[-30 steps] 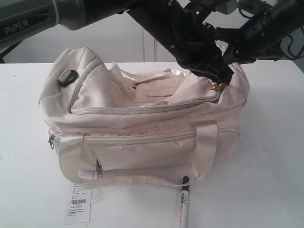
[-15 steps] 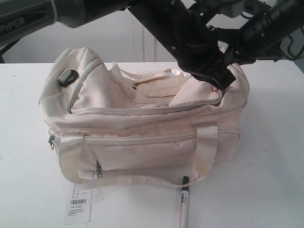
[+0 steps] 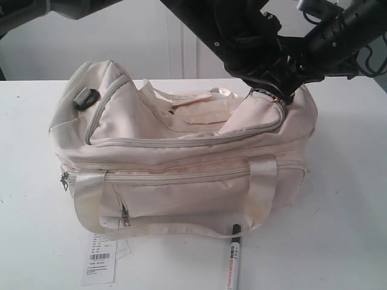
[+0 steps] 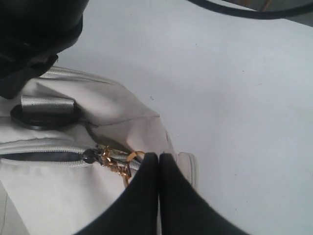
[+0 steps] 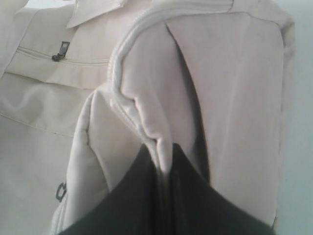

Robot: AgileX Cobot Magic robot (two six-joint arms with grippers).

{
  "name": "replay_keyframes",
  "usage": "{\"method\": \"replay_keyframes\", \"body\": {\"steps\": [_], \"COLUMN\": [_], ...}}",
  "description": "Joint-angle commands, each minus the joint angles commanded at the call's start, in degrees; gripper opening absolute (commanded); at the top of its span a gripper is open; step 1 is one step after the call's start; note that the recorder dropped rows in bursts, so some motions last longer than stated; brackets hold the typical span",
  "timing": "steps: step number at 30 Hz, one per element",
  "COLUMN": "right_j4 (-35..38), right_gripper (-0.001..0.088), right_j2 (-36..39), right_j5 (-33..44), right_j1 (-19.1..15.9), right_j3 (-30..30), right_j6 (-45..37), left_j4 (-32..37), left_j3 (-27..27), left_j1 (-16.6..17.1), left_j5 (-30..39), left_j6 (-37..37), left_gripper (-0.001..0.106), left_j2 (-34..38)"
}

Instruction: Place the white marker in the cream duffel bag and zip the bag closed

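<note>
We see the cream duffel bag (image 3: 181,163) sitting on the white surface (image 3: 338,211), and we place everything else against it. The white marker (image 3: 233,261) is outside the bag, lying on the surface just beside its front side. The marker's black cap points at the bag and sits close under the hanging loop of the front strap handle (image 3: 263,187). A white paper tag (image 3: 100,258) lies on the surface off the bag's front as well, toward the end away from the arms. Both arms meet at one end of the bag's top. The left pincer (image 4: 159,156) has its fingers pressed together with no gap. The gold zipper charm (image 4: 117,159) lies right against the fingers, at the end of the top zipper (image 4: 44,155), whose teeth show a dark slit there. We cannot tell whether any link of the charm is caught between the tips. The right pincer (image 5: 164,152) is clamped on a raised fold of the bag's cream fabric at that same end, with the ridge of cloth running down between its dark fingers. The bag's front pocket zip pull (image 3: 125,214) hangs near the other end.
</note>
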Motion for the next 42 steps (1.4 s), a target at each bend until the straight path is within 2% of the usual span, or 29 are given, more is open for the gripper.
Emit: {"method": "replay_keyframes", "body": {"steps": [7, 17, 34, 42], "right_j4": [0.00, 0.00, 0.00, 0.12], "right_gripper": [0.0000, 0.0000, 0.0000, 0.0000], "right_j2": [0.00, 0.00, 0.00, 0.00], "right_j5": [0.00, -0.11, -0.11, -0.26], "right_j1": [0.00, 0.00, 0.00, 0.00], "right_j3": [0.00, 0.00, 0.00, 0.00], "right_j6": [0.00, 0.00, 0.00, 0.00], "left_j4": [1.21, 4.12, 6.70, 6.70], "left_j3": [0.05, 0.05, 0.05, 0.05], "left_j1": [-1.62, -1.64, -1.64, -1.64], "left_j5": [0.43, 0.58, -5.77, -6.23], "left_j6": [0.31, 0.31, 0.54, 0.54], "left_gripper": [0.000, 0.000, 0.000, 0.000], "left_j2": [0.10, 0.00, 0.62, 0.62]}}
